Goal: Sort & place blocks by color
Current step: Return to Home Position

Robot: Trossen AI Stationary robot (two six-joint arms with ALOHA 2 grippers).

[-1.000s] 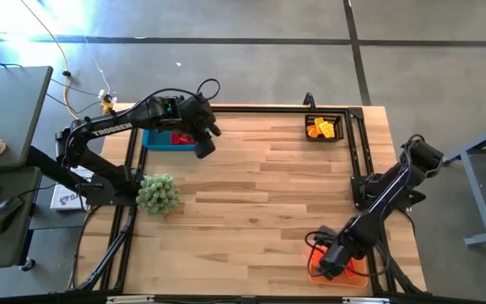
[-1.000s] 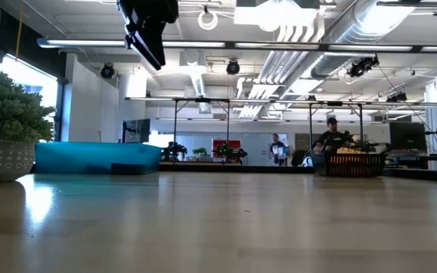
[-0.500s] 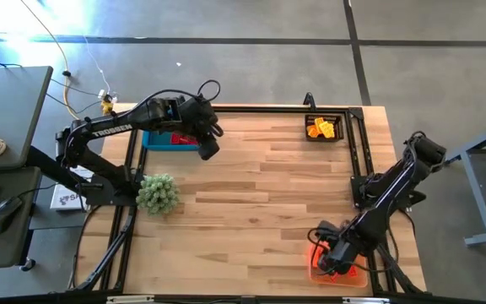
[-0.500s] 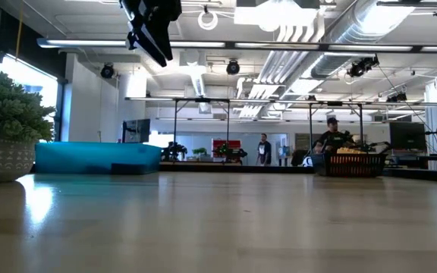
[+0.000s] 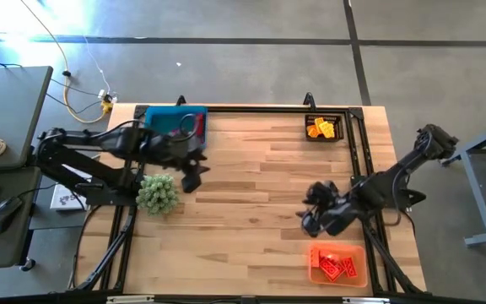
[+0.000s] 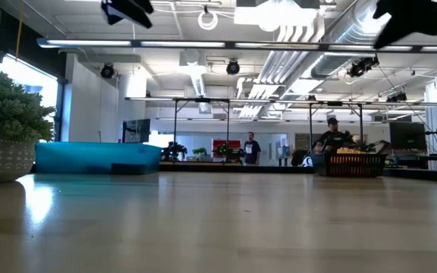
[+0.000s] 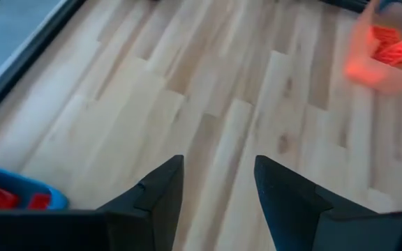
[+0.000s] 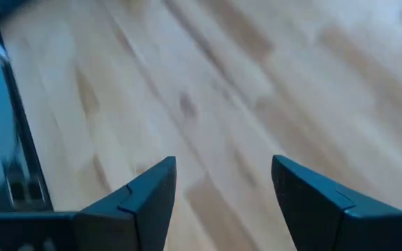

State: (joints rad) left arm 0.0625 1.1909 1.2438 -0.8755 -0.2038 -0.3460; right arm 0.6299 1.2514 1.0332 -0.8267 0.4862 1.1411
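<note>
Ceiling lamps light my room brightly; window glare behind the potted plant (image 6: 6, 125) lays a pale sheen on the counter (image 6: 218, 227) beside it.

We view the table (image 5: 251, 198) from above, far edge uppermost. One bin (image 5: 160, 115) sits at the far-left corner, a basket (image 5: 324, 116) at the far-right corner, and a second bin (image 5: 314, 253) at the near-right corner; each holds blocks (image 5: 337, 266). The plant clump (image 5: 158, 192) stands by the left edge, nearer than the first bin. The left gripper (image 5: 194, 175) hangs just right of the clump; the right gripper (image 5: 310, 221) hangs right of centre, between the basket and the second bin.
</note>
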